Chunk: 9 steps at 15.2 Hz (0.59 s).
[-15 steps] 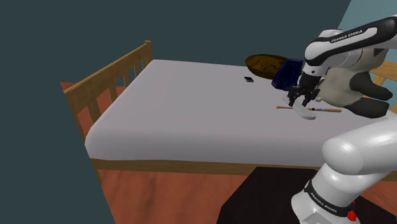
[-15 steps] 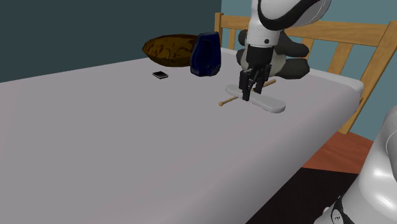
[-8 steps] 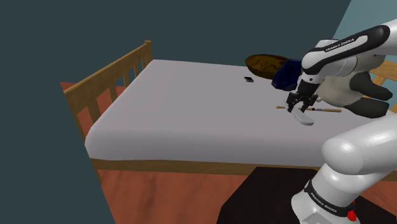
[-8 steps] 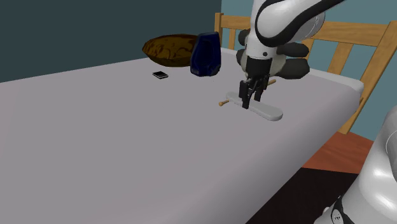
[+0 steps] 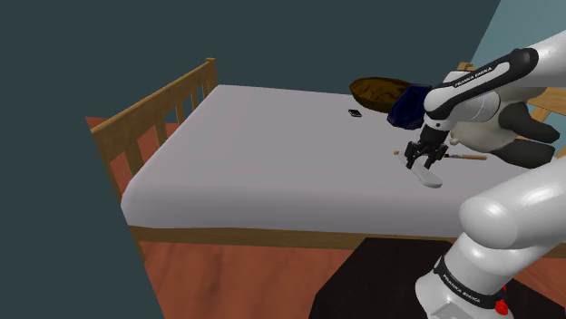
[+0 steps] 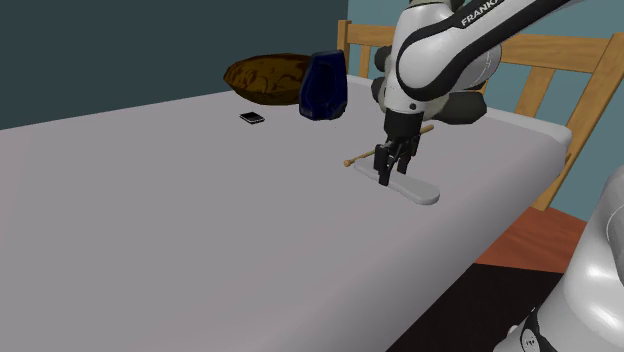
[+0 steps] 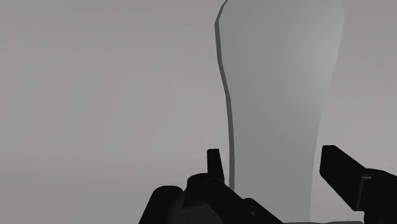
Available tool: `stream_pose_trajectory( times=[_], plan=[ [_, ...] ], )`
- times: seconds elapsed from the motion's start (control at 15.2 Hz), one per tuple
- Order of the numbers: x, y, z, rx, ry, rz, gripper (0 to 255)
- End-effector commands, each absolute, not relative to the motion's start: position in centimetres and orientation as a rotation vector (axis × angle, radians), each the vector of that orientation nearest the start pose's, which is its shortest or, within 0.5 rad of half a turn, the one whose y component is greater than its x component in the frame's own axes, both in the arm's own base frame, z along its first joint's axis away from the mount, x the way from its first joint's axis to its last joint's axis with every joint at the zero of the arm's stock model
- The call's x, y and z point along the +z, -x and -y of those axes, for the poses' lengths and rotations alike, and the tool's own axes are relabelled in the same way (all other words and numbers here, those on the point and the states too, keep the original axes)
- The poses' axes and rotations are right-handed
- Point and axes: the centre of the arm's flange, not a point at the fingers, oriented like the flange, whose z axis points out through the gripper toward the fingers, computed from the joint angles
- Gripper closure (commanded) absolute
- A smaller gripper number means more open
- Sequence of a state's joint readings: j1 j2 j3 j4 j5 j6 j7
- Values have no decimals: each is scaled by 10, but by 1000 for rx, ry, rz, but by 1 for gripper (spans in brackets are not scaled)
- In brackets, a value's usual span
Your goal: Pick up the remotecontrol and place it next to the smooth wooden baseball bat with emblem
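The end effector [image 6: 383,180] is hanging low over the bed [image 5: 272,154], its two fingers standing apart and holding the remotecontrol between them. The remotecontrol [image 6: 410,187], drawn as a plain pale grey, flat, elongated slab, is being held flat over the bed near the side edge closest to the stand, toward the end where a brown bowl [image 6: 265,75] and a dark blue object [image 6: 323,85] are sitting. The baseball bat [image 6: 365,156], a thin wooden stick with a knob at one end, is lying just behind the remotecontrol, near it but apparently not touching. In the wrist view the end effector [image 7: 273,159] is straddling one end of the remotecontrol [image 7: 280,95]: one finger is standing at each long side, close to the edges. The slab's long axis is running straight away from the end effector, square to the line between the fingers, so the fingers are spanning its narrow width. The step in hand is judged to be the placing next to the bat. The coming move would call for setting the slab down and opening the fingers to let it go.
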State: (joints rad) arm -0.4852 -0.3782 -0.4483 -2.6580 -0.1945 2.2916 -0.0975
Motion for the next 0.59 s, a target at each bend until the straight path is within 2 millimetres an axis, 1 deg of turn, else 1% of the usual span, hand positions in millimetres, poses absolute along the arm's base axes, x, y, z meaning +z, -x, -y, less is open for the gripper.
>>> stream_pose_trajectory(
  times=[0.0, 0.4, 0.46, 0.53],
  plan=[
    [347, -238, 316, 3, 2945, -1037, 255],
    [347, -238, 316, 3, 2945, -1037, 255],
    [347, -238, 316, 3, 2945, -1037, 0],
    [347, -238, 316, 3, 2945, -1037, 0]
  ],
)
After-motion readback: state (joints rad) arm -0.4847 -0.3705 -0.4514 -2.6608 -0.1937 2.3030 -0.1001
